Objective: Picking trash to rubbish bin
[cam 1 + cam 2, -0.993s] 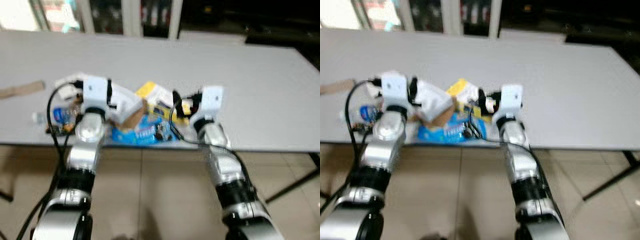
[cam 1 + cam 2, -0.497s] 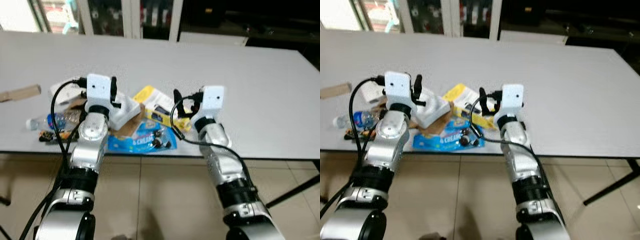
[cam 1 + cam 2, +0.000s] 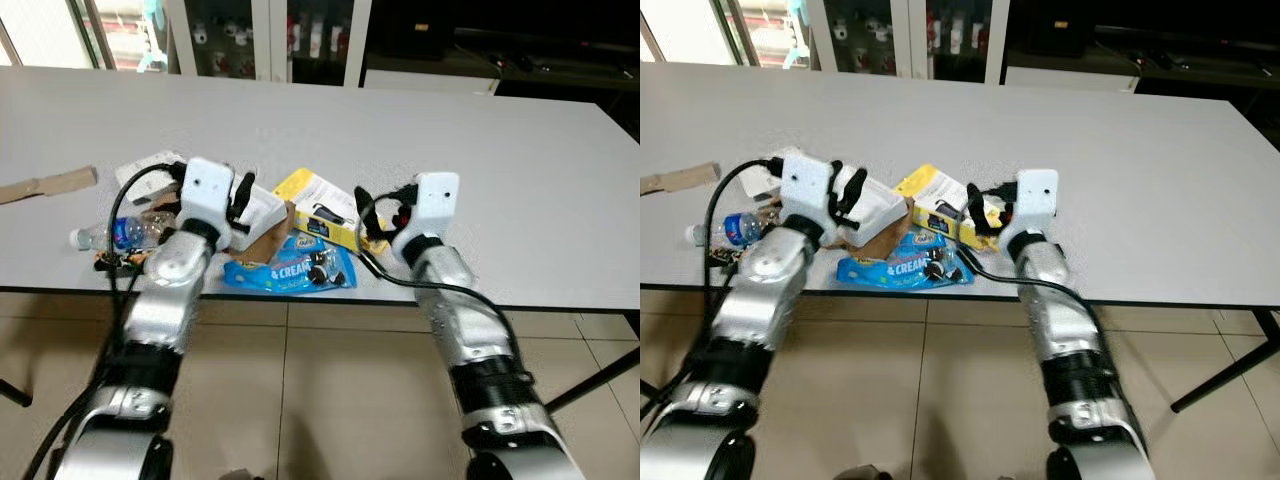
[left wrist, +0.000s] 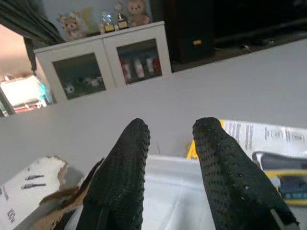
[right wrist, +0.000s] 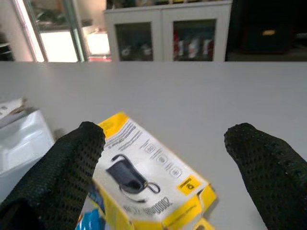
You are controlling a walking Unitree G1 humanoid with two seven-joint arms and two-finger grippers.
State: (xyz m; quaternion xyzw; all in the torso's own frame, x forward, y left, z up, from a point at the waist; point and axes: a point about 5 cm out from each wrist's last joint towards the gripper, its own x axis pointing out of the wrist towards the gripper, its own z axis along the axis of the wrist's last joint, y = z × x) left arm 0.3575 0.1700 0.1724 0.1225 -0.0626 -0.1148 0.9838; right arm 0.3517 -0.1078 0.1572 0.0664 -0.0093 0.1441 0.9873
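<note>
A heap of trash lies at the near edge of the grey table [image 3: 500,150]: a white box [image 3: 262,212], a yellow box [image 3: 318,198], a blue cookie packet [image 3: 290,270], a torn brown cardboard piece [image 3: 270,240] and a water bottle [image 3: 115,234]. My left gripper [image 3: 240,195] hovers just over the white box [image 4: 163,201], its fingers [image 4: 124,158] a little apart with nothing between them. My right gripper [image 3: 375,215] stands wide open right above the yellow box [image 5: 148,177], fingers [image 5: 67,163] on either side and apart from it.
A white paper [image 3: 150,165] and a brown cardboard strip [image 3: 48,184] lie farther left on the table. Glass-fronted cabinets [image 3: 260,40] stand behind it. A dark table leg [image 3: 600,380] slants over the tiled floor at right.
The camera has shifted and the picture has sharpened. Both grippers stay over the same boxes, the left one a touch further over the white box.
</note>
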